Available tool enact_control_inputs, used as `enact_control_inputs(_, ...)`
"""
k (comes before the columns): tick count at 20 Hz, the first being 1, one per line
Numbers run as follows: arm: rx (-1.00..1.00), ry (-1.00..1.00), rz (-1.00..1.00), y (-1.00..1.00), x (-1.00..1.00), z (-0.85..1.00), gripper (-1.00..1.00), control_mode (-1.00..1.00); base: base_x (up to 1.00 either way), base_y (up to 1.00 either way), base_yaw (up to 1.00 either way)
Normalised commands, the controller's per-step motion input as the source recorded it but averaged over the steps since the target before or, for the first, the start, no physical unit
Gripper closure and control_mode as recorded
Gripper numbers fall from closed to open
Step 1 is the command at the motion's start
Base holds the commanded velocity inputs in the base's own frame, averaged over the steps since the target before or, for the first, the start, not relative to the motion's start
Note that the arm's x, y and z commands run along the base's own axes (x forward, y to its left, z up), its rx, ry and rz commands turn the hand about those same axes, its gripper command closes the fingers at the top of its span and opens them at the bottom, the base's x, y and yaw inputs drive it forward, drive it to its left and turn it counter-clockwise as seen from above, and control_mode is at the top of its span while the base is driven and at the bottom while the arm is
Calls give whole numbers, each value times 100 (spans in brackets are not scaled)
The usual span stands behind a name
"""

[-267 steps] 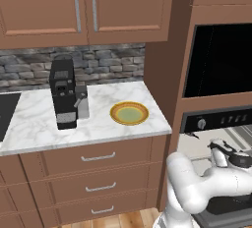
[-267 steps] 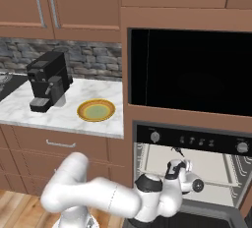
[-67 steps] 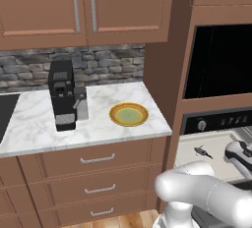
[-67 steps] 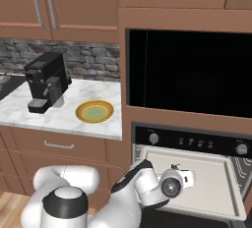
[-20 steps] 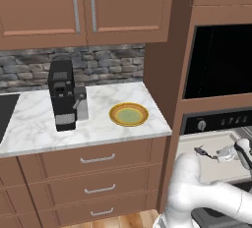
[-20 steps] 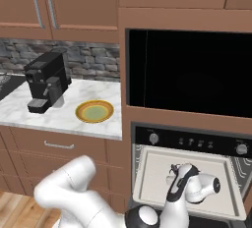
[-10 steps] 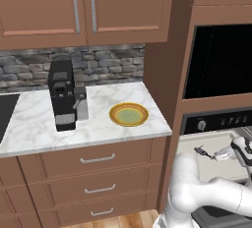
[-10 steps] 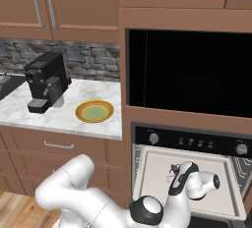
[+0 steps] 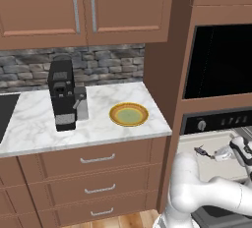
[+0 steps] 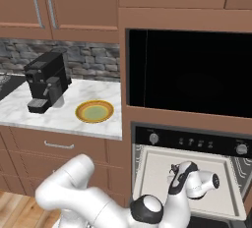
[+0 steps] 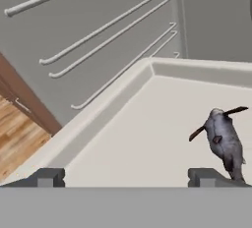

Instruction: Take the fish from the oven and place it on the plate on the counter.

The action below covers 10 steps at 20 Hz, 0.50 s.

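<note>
Grey fish (image 11: 224,141) lies on the oven's pale tray (image 11: 142,143), just beside one fingertip (image 11: 204,177); the gripper (image 11: 125,178) is spread wide, holding nothing, jaws not around it

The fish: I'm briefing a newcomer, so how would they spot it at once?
Look at the oven right of the counter, then its pulled-out pale tray. The fish lies there: tiny, dark grey, thin-tailed, the sole item on the tray.
</note>
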Motion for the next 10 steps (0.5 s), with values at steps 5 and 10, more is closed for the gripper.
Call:
enact_control_inputs(5, -1, -17, 0, -1, 0, -25, -100, -100, 0, 0, 0)
enact_control_inputs(10, 3, -1, 4, 0, 30, -42, -100, -100, 0, 0, 0)
